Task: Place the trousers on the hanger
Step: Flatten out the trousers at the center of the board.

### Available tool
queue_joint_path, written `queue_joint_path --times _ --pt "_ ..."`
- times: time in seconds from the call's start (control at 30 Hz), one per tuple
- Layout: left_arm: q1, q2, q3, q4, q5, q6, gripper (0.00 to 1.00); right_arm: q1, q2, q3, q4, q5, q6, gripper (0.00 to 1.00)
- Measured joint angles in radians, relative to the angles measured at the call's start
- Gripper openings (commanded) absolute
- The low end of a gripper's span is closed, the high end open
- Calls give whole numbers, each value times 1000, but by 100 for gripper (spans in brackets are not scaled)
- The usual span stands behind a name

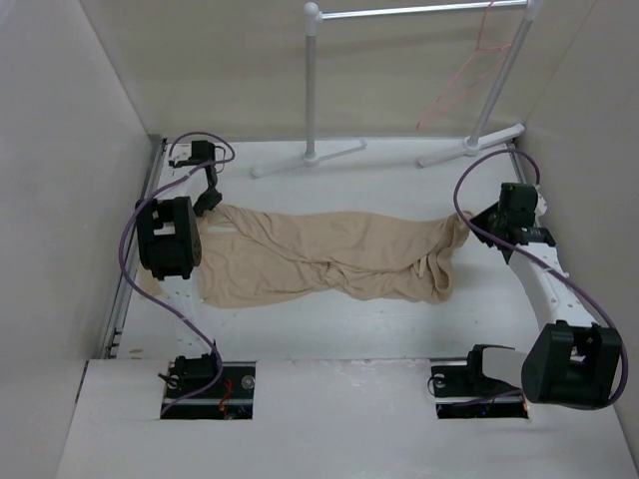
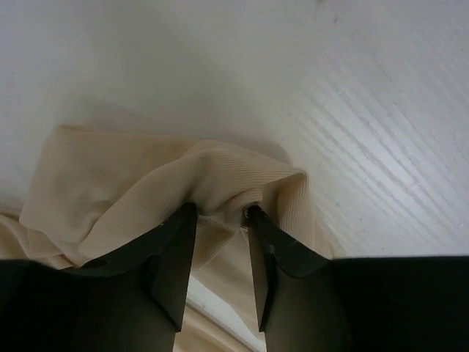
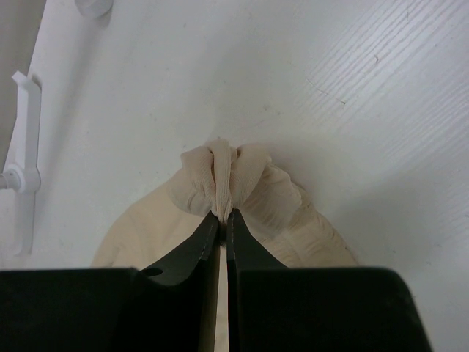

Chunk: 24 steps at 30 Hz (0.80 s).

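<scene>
trousers (image 1: 329, 257) lie flat across mid-frame in the top view, spread left to right on the surface (image 1: 329, 329), creased at lower right. right hand (image 3: 223, 216) is clamped on the right end: fingers together, a thin ridge of cloth pinched at the tips. left hand (image 2: 220, 213) is at the left end, on the upper corner of the cloth. its fingers are part-way apart and straddle a raised fold, can't tell if they actually bite. hanger (image 1: 459, 80) hangs on the rack (image 1: 312, 80), upper right, well apart from the cloth. my read: one hand per end so the cloth lifts stretched, not bunched, and drapes over the hanger more easily. current step looks like securing the left grip; hanging not started. risk: left pinch catches one layer only and slips on lift.
</scene>
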Motion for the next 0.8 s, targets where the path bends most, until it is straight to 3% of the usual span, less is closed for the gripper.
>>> queue_joint_path --times 0.13,0.23,0.43,0.6,0.63,0.67,0.73,0.77,0.8 --pt "2 -6 0 -7 -5 -7 10 -3 -11 -15 8 -6 -4 6" --pt "5 -6 0 -20 -24 -14 2 -10 -11 -19 13 -11 -8 6" --pt "8 -72 29 -43 -99 -19 0 -64 39 -1 20 -15 -10 3" --pt "9 -109 251 -7 -169 -18 1 -95 182 137 20 -26 -6 6" --pt "10 -109 299 9 -177 -18 3 -95 212 178 21 -31 -6 11" --pt "11 -109 341 20 -183 -19 9 -95 241 219 24 -35 -4 25" --pt "14 -109 394 45 -191 -11 36 -95 284 282 41 -42 9 57" --pt "15 -109 407 60 -191 -2 49 -95 293 299 54 -41 10 67" --pt "16 -109 414 72 -182 5 54 -96 294 304 62 -40 13 72"
